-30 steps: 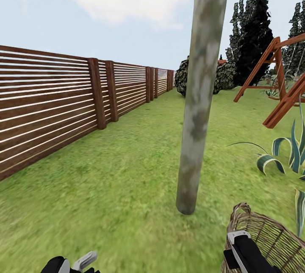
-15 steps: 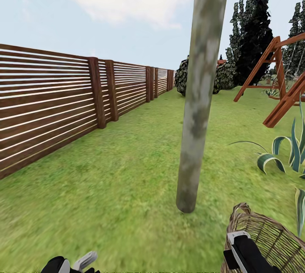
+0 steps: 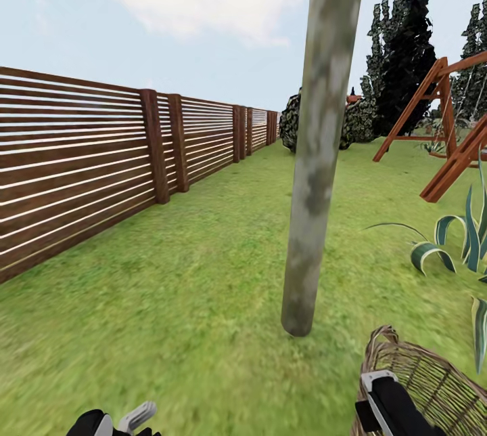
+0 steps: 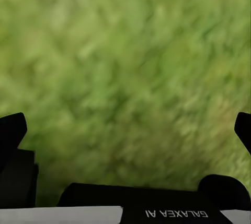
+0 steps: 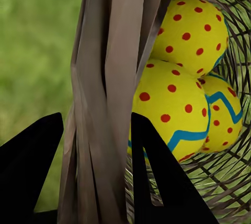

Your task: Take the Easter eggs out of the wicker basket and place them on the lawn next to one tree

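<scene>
Gripping the thick braided rim of the round brown woven wicker basket [image 3: 433, 382] with the right gripper [image 5: 94, 145]: black fingers [image 5: 31, 166] set one on each side of the rim strands, clamped on them. Basket held at the lower right of the head view, close beside the foot of the tall tree with the slim mottled grey-green trunk [image 3: 318, 151]; hard to tell whether resting on the grass or lifted.

Inside the basket, seen from the right wrist: three small yellow Easter eggs [image 5: 172, 109] with red dots and blue-green zigzag bands, bunched together and touching one another against the open weave.

Left gripper [image 3: 125, 420] low at the bottom left of the head view, over the mottled green lawn [image 3: 189, 300]; in the left wrist view, dark fingers [image 4: 11, 130] wide apart with nothing but blurred grass between them.

Brown horizontal-slat wooden fence [image 3: 101, 158] running along the left. Reddish wooden swing frame [image 3: 439, 124] at the right, spiky striped green plant [image 3: 460, 233] in front of it, dark columnar trees [image 3: 406, 63] and round dark bush [image 3: 292, 121] at the far end.
</scene>
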`<state>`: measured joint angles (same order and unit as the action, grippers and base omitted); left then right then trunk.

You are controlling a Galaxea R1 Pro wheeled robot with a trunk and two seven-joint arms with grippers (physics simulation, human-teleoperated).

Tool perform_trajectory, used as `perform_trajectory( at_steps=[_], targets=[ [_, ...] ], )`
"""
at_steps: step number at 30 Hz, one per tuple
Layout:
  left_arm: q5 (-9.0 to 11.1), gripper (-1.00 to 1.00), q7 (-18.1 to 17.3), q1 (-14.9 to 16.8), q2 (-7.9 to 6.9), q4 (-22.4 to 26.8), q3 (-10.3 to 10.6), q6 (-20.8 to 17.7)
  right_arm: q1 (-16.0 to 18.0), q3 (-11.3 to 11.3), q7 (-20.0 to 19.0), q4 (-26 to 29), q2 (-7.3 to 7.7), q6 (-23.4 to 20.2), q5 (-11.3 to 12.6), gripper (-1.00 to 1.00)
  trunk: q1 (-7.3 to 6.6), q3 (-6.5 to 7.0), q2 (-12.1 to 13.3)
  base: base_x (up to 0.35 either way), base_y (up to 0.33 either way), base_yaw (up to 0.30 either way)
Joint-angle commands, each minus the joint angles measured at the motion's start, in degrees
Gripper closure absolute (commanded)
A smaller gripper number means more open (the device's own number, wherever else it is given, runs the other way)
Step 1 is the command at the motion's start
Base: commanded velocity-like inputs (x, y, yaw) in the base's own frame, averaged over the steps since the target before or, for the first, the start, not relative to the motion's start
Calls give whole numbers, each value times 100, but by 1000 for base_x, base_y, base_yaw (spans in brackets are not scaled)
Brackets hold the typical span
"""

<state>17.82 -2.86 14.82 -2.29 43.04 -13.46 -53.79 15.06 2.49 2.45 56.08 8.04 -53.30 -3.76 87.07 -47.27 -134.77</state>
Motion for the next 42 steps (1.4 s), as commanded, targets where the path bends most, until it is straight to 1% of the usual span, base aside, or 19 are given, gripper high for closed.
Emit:
perform_trajectory(
  at_steps=[1,3,4,7,9,15,23,33,38,39,42],
  targets=[
    [-24,-100,-30,4,5,3,-16,-26,6,45,1,-45,5,-31,-132,100,21,-24,-45,0,0,0],
    [-24,-100,-30,4,5,3,-16,-26,6,189,2,-67,9,-31,-122,100,65,-60,-125,0,0,0],
    [-24,-100,-30,4,4,4,-16,-26,6,215,1,-70,15,-31,-115,100,87,-78,-165,0,0,0],
    [-24,-100,-30,4,3,6,-16,-26,6,214,1,-71,22,-31,-108,100,153,-132,-285,0,0,0],
    [-24,-100,-30,4,4,6,-16,-26,6,209,1,-71,22,-31,-108,100,153,-132,-285,0,0,0],
    [-24,-100,-30,4,5,4,-16,-26,6,214,1,-71,24,-31,-108,100,285,-239,-526,0,0,0],
    [-24,-100,-30,4,10,3,-16,-26,6,164,1,-45,39,-22,-99,100,460,-383,-847,0,0,0],
    [-24,-100,-30,4,8,5,-16,-26,6,173,1,-37,40,-22,-99,100,486,-605,-860,0,0,0],
    [-24,-100,-32,4,9,11,-16,-26,6,177,1,-35,33,-22,-99,100,486,-605,-860,0,0,0],
    [-24,-100,-36,4,8,11,-16,-26,6,180,1,-18,42,-14,-99,-100,486,-605,-860,0,0,0],
    [-24,-100,-35,4,9,11,-16,-26,6,176,9,-10,50,93,-93,-100,486,-605,-860,0,0,0]
  ],
)
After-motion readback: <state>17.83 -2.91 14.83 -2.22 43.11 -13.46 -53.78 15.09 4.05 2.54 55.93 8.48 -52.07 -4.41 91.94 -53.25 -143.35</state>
